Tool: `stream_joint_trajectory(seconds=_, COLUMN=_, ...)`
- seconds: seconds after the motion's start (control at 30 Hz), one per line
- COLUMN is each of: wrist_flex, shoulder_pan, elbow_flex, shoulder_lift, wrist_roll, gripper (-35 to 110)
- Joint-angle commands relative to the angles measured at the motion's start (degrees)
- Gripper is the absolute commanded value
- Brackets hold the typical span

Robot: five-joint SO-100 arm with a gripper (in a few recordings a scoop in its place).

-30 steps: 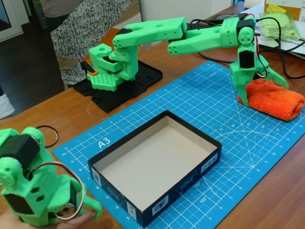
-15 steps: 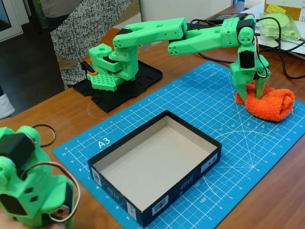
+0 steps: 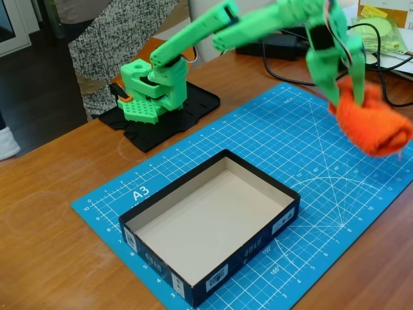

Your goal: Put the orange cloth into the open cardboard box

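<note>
Wooden table (image 3: 58,213), brown, bare at 9 and 7 o'clock. On it directly: blue cutting mat (image 3: 310,194), marked A3, spanning centre to 4 o'clock; black base plate (image 3: 171,116) at 11 o'clock, carrying the green arm's foot; black cables (image 3: 387,84) and a black power brick (image 3: 271,44) at 1 o'clock; papers (image 3: 381,32) at 2 o'clock corner.

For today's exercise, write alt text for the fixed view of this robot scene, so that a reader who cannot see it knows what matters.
A green robot arm's gripper holds a bunched orange cloth lifted above a blue cutting mat, at the picture's right. An open cardboard box, dark outside and beige inside, sits empty on the mat, lower left of the cloth. The arm and cloth are blurred by motion.
</note>
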Motion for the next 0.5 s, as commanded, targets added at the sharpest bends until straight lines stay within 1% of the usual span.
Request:
stream_joint_trajectory(seconds=0.0, wrist_flex=0.53, shoulder_pan=7.03, elbow_flex=6.77, shoulder_lift=18.46, wrist_roll=0.88, gripper=-1)
stream_joint_trajectory(seconds=0.1, wrist_flex=0.53, shoulder_pan=14.85, elbow_flex=18.28, shoulder_lift=26.37, wrist_roll=0.62, gripper=-1)
stream_joint_trajectory(seconds=0.17, wrist_flex=0.53, shoulder_pan=20.48, elbow_flex=23.29, shoulder_lift=28.3, wrist_roll=-0.09, gripper=-1)
stream_joint_trajectory(seconds=0.37, wrist_flex=0.35, shoulder_pan=35.51, elbow_flex=28.56, shoulder_lift=28.65, wrist_roll=-3.34, gripper=0)
stream_joint_trajectory(seconds=0.47, wrist_flex=-3.08, shoulder_pan=42.36, elbow_flex=29.71, shoulder_lift=28.13, wrist_roll=-3.34, gripper=0)
